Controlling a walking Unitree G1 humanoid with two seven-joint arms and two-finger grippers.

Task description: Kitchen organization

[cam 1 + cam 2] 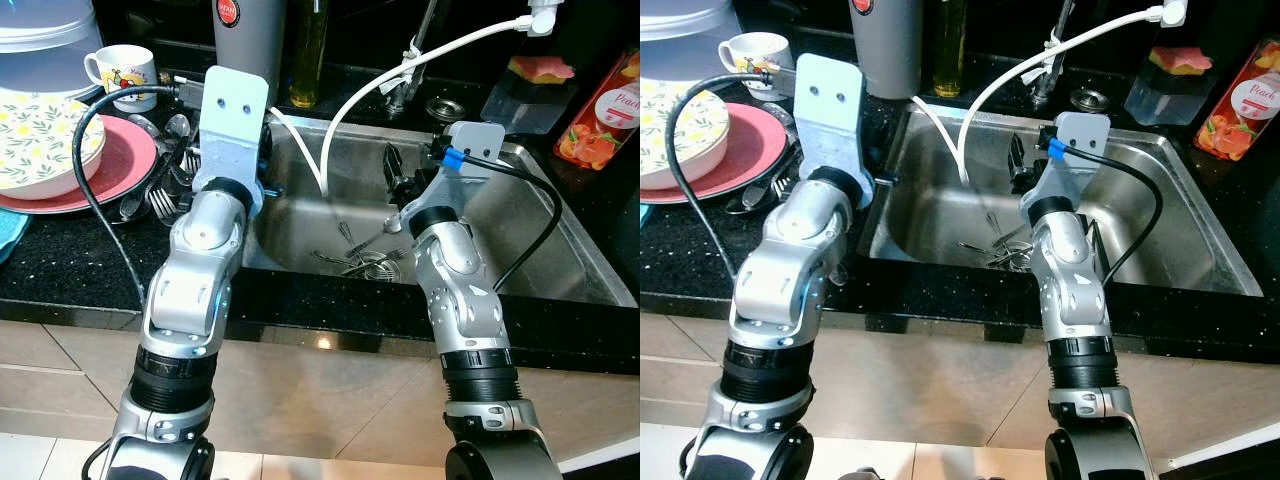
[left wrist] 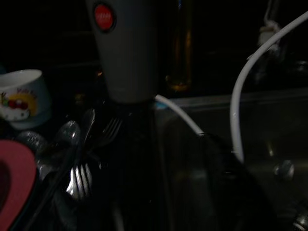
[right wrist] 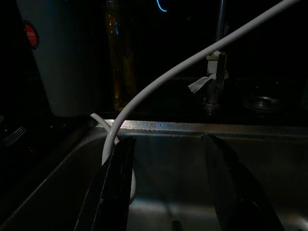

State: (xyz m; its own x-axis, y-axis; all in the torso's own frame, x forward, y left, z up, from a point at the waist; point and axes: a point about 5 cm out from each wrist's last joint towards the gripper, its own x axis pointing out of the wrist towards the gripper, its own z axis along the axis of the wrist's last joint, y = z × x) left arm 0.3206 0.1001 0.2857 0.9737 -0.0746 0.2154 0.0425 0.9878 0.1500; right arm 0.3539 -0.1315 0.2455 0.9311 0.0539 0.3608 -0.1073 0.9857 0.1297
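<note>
Over a steel sink (image 1: 560,230) set in a black speckled counter (image 1: 70,260), both silver arms reach forward. The right gripper (image 3: 168,187) hangs above the basin with its two black fingers (image 3: 113,187) spread apart, holding nothing; a white hose (image 1: 345,110) curves down just beside them. Below, near the drain, lies a loose heap of cutlery (image 1: 360,255). The left gripper (image 2: 159,192) is above the counter's edge beside the basin, too dark to tell whether its fingers are apart or together. Just to the left of it a pile of forks and spoons (image 1: 160,185) rests on the counter, touching a pink plate (image 1: 125,165) that carries a lemon-patterned bowl (image 1: 40,140). Behind stand a white mug (image 1: 120,70) with a fruit picture, a grey canister (image 1: 250,40) bearing a red round badge whose lettering is unreadable, and a bottle of yellow oil (image 1: 308,55). At the far right a red carton (image 1: 600,110) reads "Peach".
</note>
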